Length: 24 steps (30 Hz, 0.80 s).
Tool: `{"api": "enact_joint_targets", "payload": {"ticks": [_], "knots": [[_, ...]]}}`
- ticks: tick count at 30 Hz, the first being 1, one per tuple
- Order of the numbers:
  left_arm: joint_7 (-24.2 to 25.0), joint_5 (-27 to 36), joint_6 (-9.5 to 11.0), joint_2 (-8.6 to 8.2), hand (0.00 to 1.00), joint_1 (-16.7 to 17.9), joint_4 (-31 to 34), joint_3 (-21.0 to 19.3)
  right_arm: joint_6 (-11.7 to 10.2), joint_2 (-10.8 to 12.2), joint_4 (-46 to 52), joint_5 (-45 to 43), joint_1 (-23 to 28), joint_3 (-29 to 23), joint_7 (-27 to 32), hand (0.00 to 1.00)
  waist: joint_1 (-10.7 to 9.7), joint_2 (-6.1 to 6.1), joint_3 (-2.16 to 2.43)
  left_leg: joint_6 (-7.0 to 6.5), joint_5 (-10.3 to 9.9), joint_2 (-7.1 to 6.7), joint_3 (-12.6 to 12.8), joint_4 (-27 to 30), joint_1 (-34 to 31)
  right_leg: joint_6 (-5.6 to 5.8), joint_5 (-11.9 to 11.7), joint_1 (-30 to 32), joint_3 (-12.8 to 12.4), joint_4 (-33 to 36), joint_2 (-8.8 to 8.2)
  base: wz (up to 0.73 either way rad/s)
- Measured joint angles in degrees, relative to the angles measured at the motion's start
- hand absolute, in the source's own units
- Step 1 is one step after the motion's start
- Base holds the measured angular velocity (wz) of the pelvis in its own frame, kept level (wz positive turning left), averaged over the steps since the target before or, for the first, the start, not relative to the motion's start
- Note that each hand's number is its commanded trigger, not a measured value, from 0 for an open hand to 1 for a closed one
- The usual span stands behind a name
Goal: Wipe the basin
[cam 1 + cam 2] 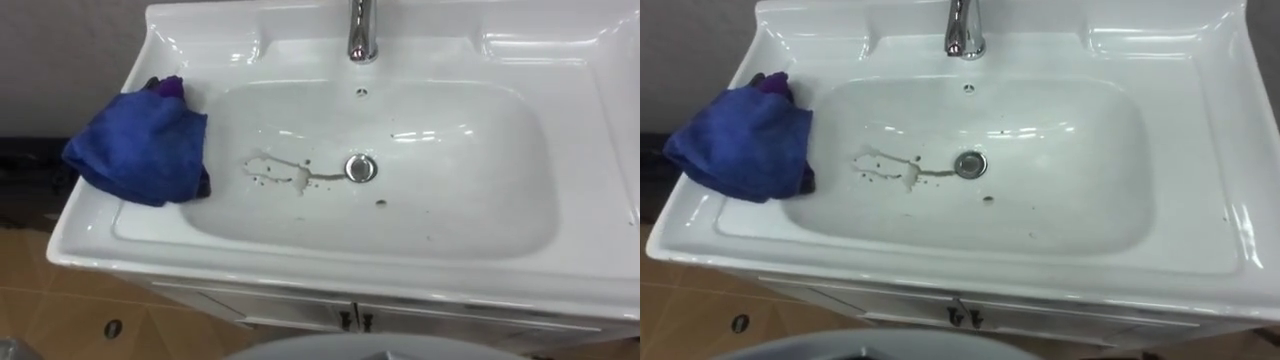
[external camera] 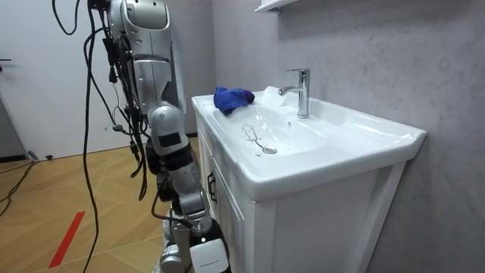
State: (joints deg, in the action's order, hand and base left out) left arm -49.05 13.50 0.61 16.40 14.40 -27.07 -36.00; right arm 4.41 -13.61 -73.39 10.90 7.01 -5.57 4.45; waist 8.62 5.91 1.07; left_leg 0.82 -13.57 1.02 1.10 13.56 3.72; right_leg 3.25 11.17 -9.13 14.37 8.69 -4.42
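Cabinet doors sit nearest, under the basin. In the room view the right hand hangs low by the vanity; its state cannot be told. Wiping seems not yet begun. A blue cloth lies bunched on the basin's left rim, so it should be gathered firmly and pressed flat across the brown smear toward the drain. Eye views alone reveal scattered specks.
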Motion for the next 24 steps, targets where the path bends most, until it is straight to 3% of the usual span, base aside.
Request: {"api": "enact_joint_targets", "payload": {"ticks": [2,3,5,7,13,17,19,24], "knots": [[-1.13,0.00,0.32,0.25,0.00,-0.93,2.62,-0.02,-0.24,0.11,0.03,0.00,-0.01,0.44,0.13,0.00,-0.03,0.35,-0.25,-0.01,0.01,-0.02,-0.01,-0.04,0.00,0.00,0.00,0.00,0.05,-0.05,-0.02,0.00],[-1.81,-0.09,0.54,0.41,0.00,-1.15,5.02,-0.09,-0.77,0.27,0.09,-0.27,0.03,0.46,0.11,0.00,-0.01,0.32,-0.02,0.00,0.02,-0.02,0.02,-0.06,0.06,0.00,0.00,0.00,0.05,-0.06,-0.02,0.00],[-2.06,-0.75,1.56,0.45,0.00,-1.29,8.91,-0.36,-1.51,0.42,0.66,-0.45,1.03,0.39,0.10,0.00,-0.01,-0.06,-0.51,-0.01,0.02,-0.02,0.13,-0.13,0.23,0.00,0.00,-0.04,-0.12,-0.05,-0.04,-0.04],[-2.18,-0.93,2.44,0.57,0.00,-1.90,12.60,-1.45,-1.98,0.47,1.09,-1.38,1.08,0.37,0.10,0.00,0.04,-0.01,-0.64,-0.01,0.03,-0.03,0.24,-0.19,0.34,0.00,0.00,0.01,-0.16,-0.05,-0.09,-0.06],[-2.97,-1.46,2.62,0.76,0.00,-3.62,18.14,-2.03,-1.98,0.78,0.85,-2.49,1.52,0.39,-0.95,0.00,-0.66,-0.15,-0.82,-0.02,0.03,-0.03,0.20,-0.15,0.32,0.01,0.01,-0.01,-0.17,-0.03,-0.10,-0.01],[-2.98,-11.49,3.60,0.76,0.00,-3.93,21.79,-1.99,-2.66,1.05,-0.19,-2.44,1.91,0.39,-0.94,0.00,-1.11,-0.64,-1.10,-0.03,0.03,-0.05,0.19,-0.13,0.38,0.01,0.01,-0.19,-0.13,-0.06,-0.09,0.00],[-3.01,-15.83,3.91,0.76,0.00,-3.92,24.63,-1.75,-2.68,1.26,-0.41,-2.39,1.87,0.46,-1.24,0.00,-2.06,-0.96,-1.51,-0.03,0.03,-0.11,-0.16,-0.18,0.57,0.01,0.01,-0.83,-0.09,-0.12,-0.08,0.07],[-1.48,-18.20,4.62,0.74,0.00,-3.87,27.50,3.00,-3.36,1.27,-0.39,-2.48,1.36,0.57,-2.72,0.00,-3.42,-1.03,-1.58,-0.08,0.05,-0.23,-0.42,-0.89,0.89,0.01,0.01,-1.21,-0.03,-0.25,-0.11,0.01]]}}
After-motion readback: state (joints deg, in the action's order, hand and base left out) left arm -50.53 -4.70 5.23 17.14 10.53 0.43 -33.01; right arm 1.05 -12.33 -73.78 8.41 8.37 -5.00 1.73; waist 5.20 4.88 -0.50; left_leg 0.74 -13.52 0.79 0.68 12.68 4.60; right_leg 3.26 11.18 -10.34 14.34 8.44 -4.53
